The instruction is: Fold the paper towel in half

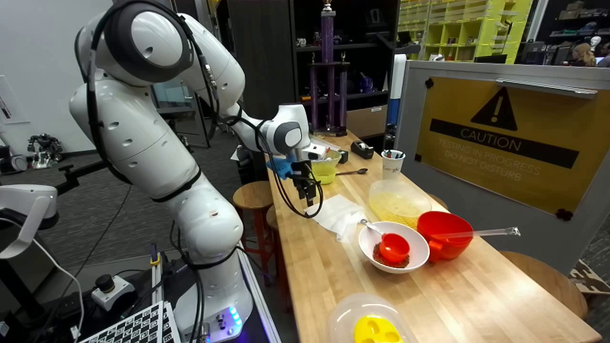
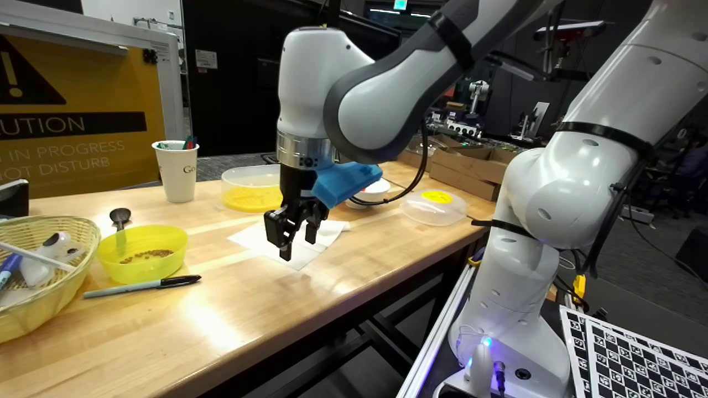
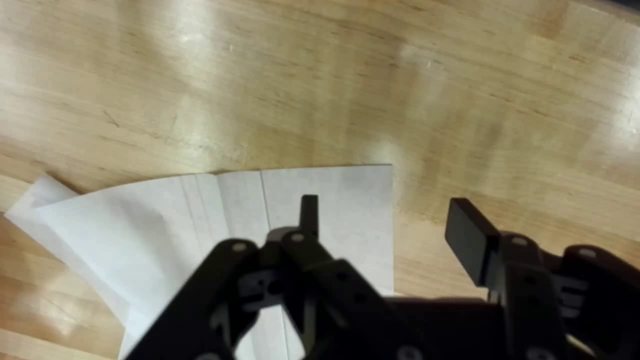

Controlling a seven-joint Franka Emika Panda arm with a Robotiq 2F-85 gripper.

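The paper towel, a thin white rumpled sheet, lies on the wooden table in both exterior views (image 1: 336,212) (image 2: 326,235). In the wrist view the towel (image 3: 140,225) has creases, and its left side is folded over on itself. My gripper, in both exterior views (image 1: 309,202) (image 2: 298,250), is open and points down over the towel's edge, seemingly a little above it. In the wrist view the gripper (image 3: 383,204) holds nothing. Its left finger is over the towel; its right finger is past the towel's right edge, over bare wood. The gripper hides the towel's lower part there.
A white bowl (image 1: 366,252) with a red scoop stands beside the towel. A red bowl (image 1: 448,224), a clear container (image 1: 398,197) and a paper cup (image 2: 178,171) are nearby. A yellow bowl (image 2: 141,260), a marker (image 2: 138,286) and a basket (image 2: 55,296) lie on the opposite side.
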